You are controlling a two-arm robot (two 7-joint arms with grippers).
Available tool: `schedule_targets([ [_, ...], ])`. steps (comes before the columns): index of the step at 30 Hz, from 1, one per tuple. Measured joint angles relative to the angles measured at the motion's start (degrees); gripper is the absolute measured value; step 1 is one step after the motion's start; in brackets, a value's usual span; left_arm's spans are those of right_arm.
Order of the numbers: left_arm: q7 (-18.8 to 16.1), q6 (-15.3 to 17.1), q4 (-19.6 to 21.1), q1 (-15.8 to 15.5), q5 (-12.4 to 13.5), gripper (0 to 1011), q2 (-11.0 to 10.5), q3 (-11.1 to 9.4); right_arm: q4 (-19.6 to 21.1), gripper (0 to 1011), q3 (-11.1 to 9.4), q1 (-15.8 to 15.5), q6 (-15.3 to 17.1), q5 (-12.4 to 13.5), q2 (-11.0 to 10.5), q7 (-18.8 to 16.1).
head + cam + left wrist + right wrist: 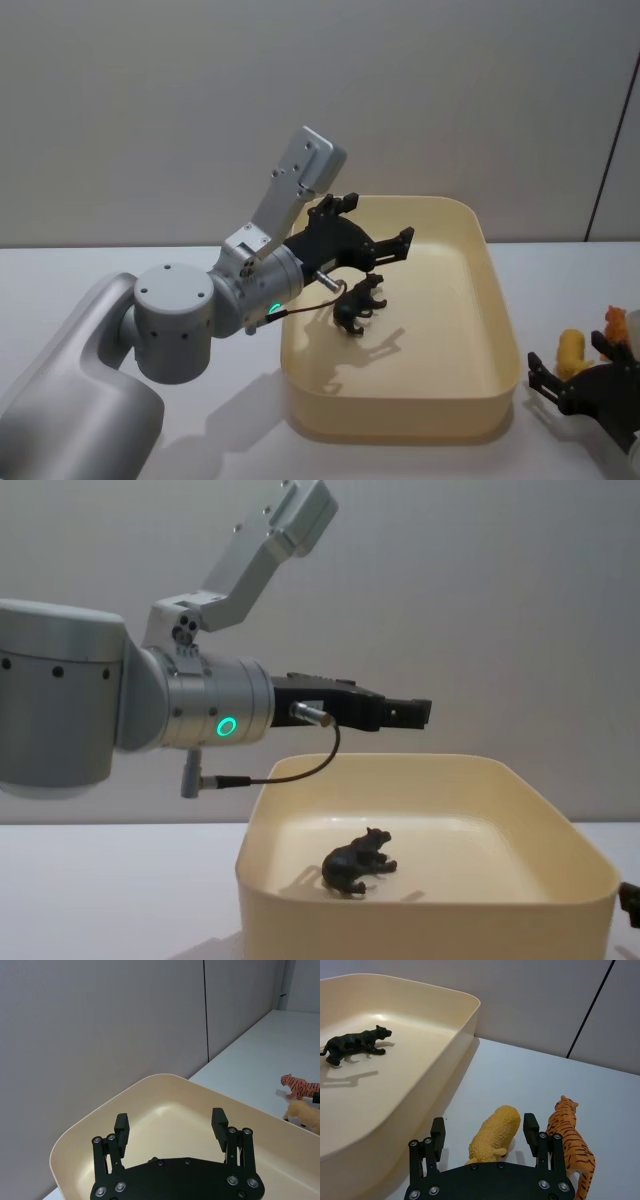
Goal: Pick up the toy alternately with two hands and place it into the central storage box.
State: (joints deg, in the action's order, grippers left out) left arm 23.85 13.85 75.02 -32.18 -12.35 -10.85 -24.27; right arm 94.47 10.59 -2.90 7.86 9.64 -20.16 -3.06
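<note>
A black panther toy (358, 305) lies on its side on the floor of the cream-yellow central storage box (500, 330), free of any gripper. My left gripper (378, 222) hovers open and empty above the box's left half, well over the panther (358, 862). In the left wrist view its fingertips (122, 1125) are spread over the box's far wall (150, 1085). On the table right of the box, my right gripper (484, 1129) is open and low, with a yellow woolly toy (497, 1130) lying between its fingers. An orange tiger toy (572, 1145) stands just outside the right finger.
The box (430, 900) sits mid-table with tall smooth walls. The yellow toy (570, 350) and the tiger (615, 322) crowd the table's right edge by my right gripper (566, 372). A grey wall stands close behind the table.
</note>
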Motion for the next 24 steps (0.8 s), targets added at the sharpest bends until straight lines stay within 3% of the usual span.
schedule_targets([
  [11, 0.0, 0.0, 0.0, 0.0, 0.0, 1001, 0.0, 0.0, -1.6, 684, 0.5, 1.6, 0.5, -1.4, 1.1, -0.1],
  [20, 0.0, 0.0, 0.0, 0.0, 0.0, 1001, 0.0, 0.0, -2.1, 383, 0.7, 2.1, 0.6, -1.9, 1.5, -0.1],
  [24, 0.0, 0.0, 0.0, 0.0, 0.0, 1001, 0.0, 0.0, -2.2, 325, 0.7, 2.3, 0.7, -2.0, 1.6, -0.1],
])
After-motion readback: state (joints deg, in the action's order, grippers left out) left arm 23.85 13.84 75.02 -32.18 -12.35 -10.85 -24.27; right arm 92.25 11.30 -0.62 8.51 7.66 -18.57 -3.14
